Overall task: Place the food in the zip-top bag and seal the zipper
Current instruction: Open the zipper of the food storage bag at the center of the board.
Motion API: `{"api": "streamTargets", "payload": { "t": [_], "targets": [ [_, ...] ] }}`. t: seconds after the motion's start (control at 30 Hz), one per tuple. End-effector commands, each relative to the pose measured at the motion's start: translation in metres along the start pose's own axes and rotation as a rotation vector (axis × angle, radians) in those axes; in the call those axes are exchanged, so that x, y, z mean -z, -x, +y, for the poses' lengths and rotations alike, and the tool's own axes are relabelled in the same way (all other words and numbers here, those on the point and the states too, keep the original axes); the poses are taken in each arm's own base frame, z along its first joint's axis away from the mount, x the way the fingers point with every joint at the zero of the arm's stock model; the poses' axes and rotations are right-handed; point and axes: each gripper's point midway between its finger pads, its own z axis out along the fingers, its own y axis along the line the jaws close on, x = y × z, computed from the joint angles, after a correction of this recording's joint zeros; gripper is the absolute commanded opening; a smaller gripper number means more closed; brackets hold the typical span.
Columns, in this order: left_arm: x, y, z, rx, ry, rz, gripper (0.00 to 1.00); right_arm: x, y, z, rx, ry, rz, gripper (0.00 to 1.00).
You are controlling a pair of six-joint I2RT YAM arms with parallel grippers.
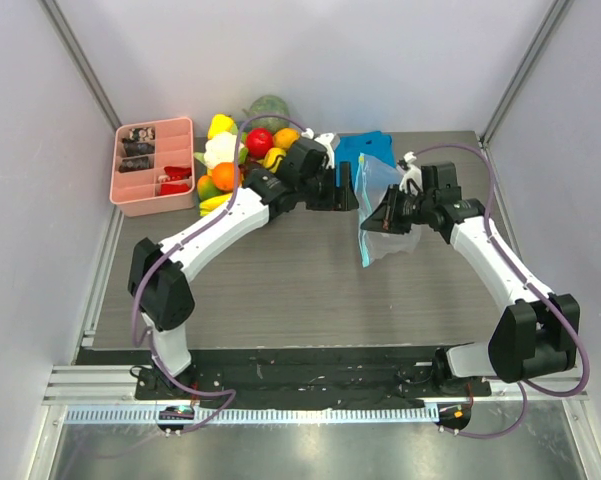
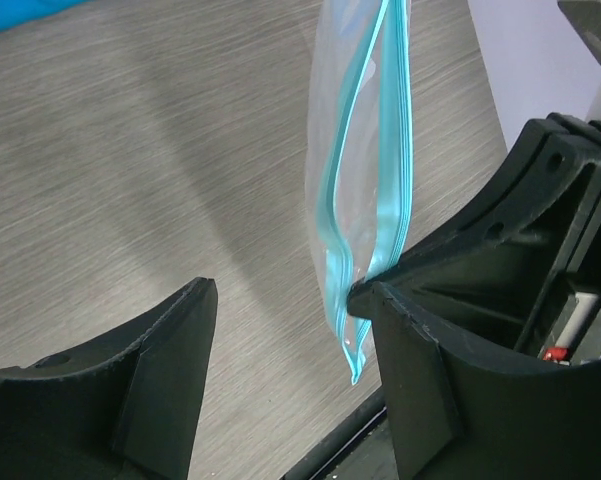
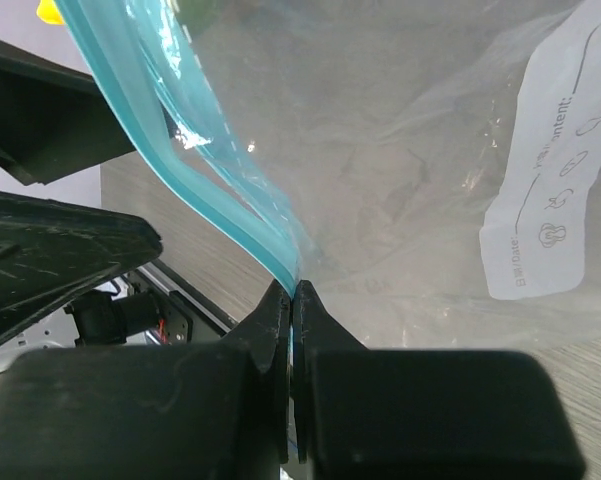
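Zip-top bag (image 1: 373, 243) hangs pinched at its zipper (image 3: 220, 200) by your right hand (image 3: 292, 300); left hand (image 2: 285, 310) spread, probably to part it.

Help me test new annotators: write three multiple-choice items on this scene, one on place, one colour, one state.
1. Where is the food? A beside the pink tray; B along the near edge; C out of view.
2. What colour is the zipper? A red; B blue-teal; C yellow.
3. How are the right jaws? A wide open; B shut on the zipper; C out of view.
A: the top view shows the pile by the tray. B: both wrist views show teal. B: the right wrist view shows them pinching the strip.
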Motion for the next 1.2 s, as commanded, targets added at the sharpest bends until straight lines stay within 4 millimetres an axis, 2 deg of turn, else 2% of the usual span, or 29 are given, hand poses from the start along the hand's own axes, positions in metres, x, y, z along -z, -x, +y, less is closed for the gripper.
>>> {"api": "streamTargets", "payload": {
  "t": [0.0,0.1,0.4,0.43,0.53,0.57,0.63,0.7,0.73,0.77,0.87,0.93,0.97,1.13,1.17],
  "targets": [
    [-0.001,0.021,-0.013,-0.003,-0.02,-0.083,0.65,-0.003,0.001,0.009,0.027,0.02,-0.026,0.01],
    [-0.007,0.019,-0.008,0.0,-0.005,-0.08,0.65,-0.004,-0.002,0.011,0.041,0.02,-0.021,0.01],
    [-0.034,-0.007,0.013,0.044,0.058,0.0,0.6,-0.007,-0.008,0.014,0.066,0.034,0.0,0.01],
    [-0.036,-0.009,0.014,0.048,0.059,0.007,0.58,-0.008,-0.009,0.015,0.069,0.038,0.003,0.01],
    [-0.038,-0.015,0.013,0.056,0.043,0.03,0.41,-0.007,-0.006,0.018,0.08,0.048,-0.001,0.01],
    [-0.036,-0.014,0.012,0.061,0.024,0.034,0.29,-0.006,-0.005,0.019,0.085,0.05,-0.003,0.01],
    [-0.035,-0.02,0.005,0.072,-0.025,0.061,0.12,-0.005,-0.003,0.021,0.104,0.051,-0.009,0.09],
    [-0.033,-0.024,0.003,0.08,-0.043,0.075,0.01,-0.004,0.0,0.018,0.122,0.029,-0.027,0.13],
    [-0.031,-0.026,0.001,0.09,-0.057,0.083,0.0,-0.003,0.007,0.016,0.133,0.009,-0.046,0.17],
    [-0.029,-0.026,0.001,0.098,-0.064,0.086,0.0,-0.003,0.011,0.014,0.137,-0.01,-0.058,0.25],
    [-0.023,-0.03,-0.004,0.112,-0.089,0.101,0.0,0.001,0.031,0.008,0.189,-0.082,-0.122,0.27],
    [-0.019,-0.03,-0.008,0.117,-0.103,0.105,0.0,0.002,0.045,0.005,0.209,-0.128,-0.16,0.35],
    [-0.018,-0.029,-0.009,0.118,-0.108,0.104,0.0,0.002,0.049,0.003,0.213,-0.137,-0.163,0.42],
    [-0.015,-0.024,-0.011,0.113,-0.103,0.09,0.0,-0.004,0.048,0.017,0.244,-0.063,-0.118,0.52],
    [-0.015,-0.023,-0.011,0.114,-0.103,0.088,0.0,-0.004,0.042,0.022,0.257,-0.037,-0.094,0.58]
  ]
}}
